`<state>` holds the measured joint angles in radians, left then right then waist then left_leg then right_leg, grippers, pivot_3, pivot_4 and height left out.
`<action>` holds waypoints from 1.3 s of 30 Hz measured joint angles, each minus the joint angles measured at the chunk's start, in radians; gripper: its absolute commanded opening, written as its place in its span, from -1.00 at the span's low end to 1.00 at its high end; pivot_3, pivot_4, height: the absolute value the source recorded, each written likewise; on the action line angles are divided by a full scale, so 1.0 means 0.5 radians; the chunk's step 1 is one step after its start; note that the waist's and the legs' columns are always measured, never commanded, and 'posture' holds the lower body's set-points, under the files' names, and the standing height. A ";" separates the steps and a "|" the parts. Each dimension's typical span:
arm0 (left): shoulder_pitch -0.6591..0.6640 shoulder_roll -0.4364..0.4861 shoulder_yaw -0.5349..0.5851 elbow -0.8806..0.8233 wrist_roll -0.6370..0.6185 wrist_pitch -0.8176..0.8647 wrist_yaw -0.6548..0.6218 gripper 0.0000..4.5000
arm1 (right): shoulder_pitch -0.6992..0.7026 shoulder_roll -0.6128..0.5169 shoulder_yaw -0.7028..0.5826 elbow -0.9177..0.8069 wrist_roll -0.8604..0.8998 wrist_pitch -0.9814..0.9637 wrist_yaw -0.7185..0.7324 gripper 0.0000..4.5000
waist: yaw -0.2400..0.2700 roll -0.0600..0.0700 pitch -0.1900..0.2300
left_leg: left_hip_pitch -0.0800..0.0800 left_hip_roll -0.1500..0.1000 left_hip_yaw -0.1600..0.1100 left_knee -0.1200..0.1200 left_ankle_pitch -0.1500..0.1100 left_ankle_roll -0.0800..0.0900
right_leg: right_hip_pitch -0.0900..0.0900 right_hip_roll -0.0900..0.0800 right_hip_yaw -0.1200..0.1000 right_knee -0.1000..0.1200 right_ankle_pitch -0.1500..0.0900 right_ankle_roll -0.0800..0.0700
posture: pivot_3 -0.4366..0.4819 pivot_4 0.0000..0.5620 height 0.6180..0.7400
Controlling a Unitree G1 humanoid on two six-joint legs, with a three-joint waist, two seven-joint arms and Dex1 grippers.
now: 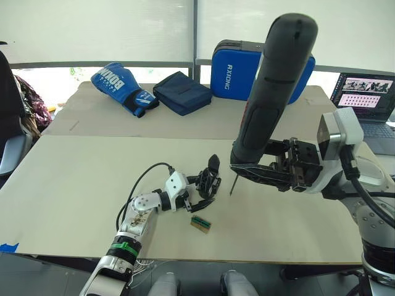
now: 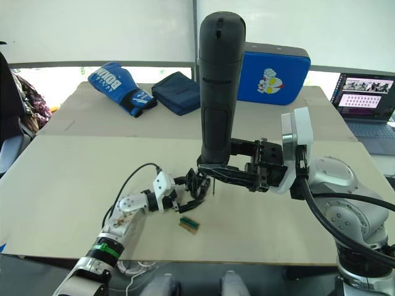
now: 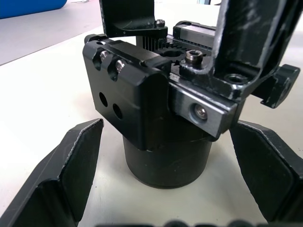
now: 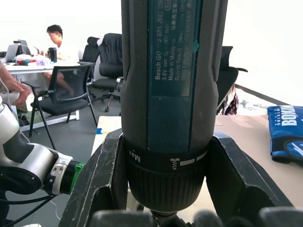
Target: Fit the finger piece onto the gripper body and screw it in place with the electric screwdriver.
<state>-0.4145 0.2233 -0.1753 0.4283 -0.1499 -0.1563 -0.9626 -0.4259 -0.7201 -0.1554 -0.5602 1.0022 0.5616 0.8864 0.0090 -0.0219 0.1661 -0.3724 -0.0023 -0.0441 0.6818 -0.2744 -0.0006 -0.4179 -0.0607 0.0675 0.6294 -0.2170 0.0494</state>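
Upright, the electric screwdriver (image 1: 271, 92) is clenched by the right gripper (image 1: 259, 174), bit just at 3 o'clock of the gripper body (image 1: 210, 180), flanked by the left gripper's (image 1: 200, 194) released jaws on the desk (image 1: 80, 185).

Around the gripper body (image 1: 208, 180) the bench (image 1: 80, 185) lies bare toward the far edge, giving open passage there. Its near side is taken by the left gripper (image 3: 156, 189), whose 2 jaws stand on either side of its round base, and a small green-and-tan block (image 1: 200, 224) lies just nearer still. Its right side is blocked by the electric screwdriver (image 1: 270, 92), upright in the right gripper (image 1: 262, 174), bit tip just beside it.
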 measured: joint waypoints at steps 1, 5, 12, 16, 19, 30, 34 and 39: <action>-0.001 0.001 0.000 0.001 0.000 0.001 0.003 0.60 | 0.000 0.000 0.000 0.000 0.000 0.000 -0.001 -0.16 | 0.001 0.000 0.000 | 0.000 0.000 0.000 0.000 0.000 0.000 | 0.000 0.000 0.000 0.000 0.000 0.000 | -0.05 -0.47 1.00; -0.006 0.007 0.001 0.009 0.000 0.001 0.003 0.01 | -0.001 0.001 0.000 0.000 -0.002 0.000 -0.004 -0.16 | 0.002 0.000 0.000 | 0.000 0.000 0.000 0.000 0.000 0.000 | 0.000 0.000 0.000 0.000 0.000 0.000 | -0.05 -0.47 1.00; -0.020 0.009 -0.002 0.026 0.000 0.001 -0.015 0.01 | -0.183 0.031 0.006 0.010 0.013 0.018 -0.036 -0.16 | 0.003 0.000 0.000 | 0.000 0.000 -0.001 0.000 0.000 0.000 | 0.000 0.000 -0.001 0.000 0.000 0.000 | -0.05 -0.47 1.00; -0.025 0.013 -0.002 0.032 0.000 0.001 -0.020 0.01 | -0.365 0.085 0.059 0.056 0.065 0.064 -0.079 -0.16 | 0.005 0.001 0.000 | 0.000 0.000 -0.001 0.001 0.000 0.000 | 0.001 0.000 -0.002 0.000 0.000 0.000 | -0.05 -0.47 1.00; -0.027 0.016 -0.002 0.035 0.000 0.001 -0.022 0.01 | -0.489 0.141 0.128 0.118 0.045 0.082 -0.112 -0.16 | 0.004 0.001 -0.001 | 0.000 0.000 -0.001 0.001 0.000 0.000 | 0.000 0.000 -0.002 0.001 0.000 0.000 | -0.05 -0.47 1.00; -0.028 0.017 -0.005 0.029 0.003 0.006 -0.021 0.01 | -0.709 0.418 0.505 0.448 -0.469 0.014 -0.114 -0.16 | 0.005 0.002 -0.001 | -0.001 0.000 -0.001 0.001 0.000 0.000 | -0.001 -0.001 -0.003 0.001 0.000 0.000 | -0.05 -0.47 1.00; -0.027 0.018 -0.006 0.022 0.003 0.014 -0.021 0.01 | -0.713 0.506 0.569 0.539 -0.592 -0.040 -0.063 -0.16 | 0.006 0.002 -0.001 | -0.002 0.000 -0.002 0.001 0.000 0.000 | -0.002 -0.001 -0.003 0.000 0.000 0.000 | -0.05 -0.47 1.00; -0.025 0.023 -0.006 0.016 0.003 0.017 -0.021 0.01 | -0.685 0.537 0.602 0.606 -0.721 -0.121 0.030 -0.16 | 0.004 0.002 -0.001 | -0.002 0.000 -0.002 0.001 0.000 0.000 | -0.002 -0.001 -0.003 0.000 0.000 0.000 | -0.05 -0.47 1.00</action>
<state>-0.4270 0.2350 -0.1781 0.4363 -0.1486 -0.1476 -0.9730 -0.7682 -0.4516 0.1455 -0.2573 0.6416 0.5011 0.9016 0.0112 -0.0208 0.1654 -0.3734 -0.0023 -0.0449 0.6823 -0.2744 -0.0006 -0.4191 -0.0611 0.0658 0.6296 -0.2168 0.0493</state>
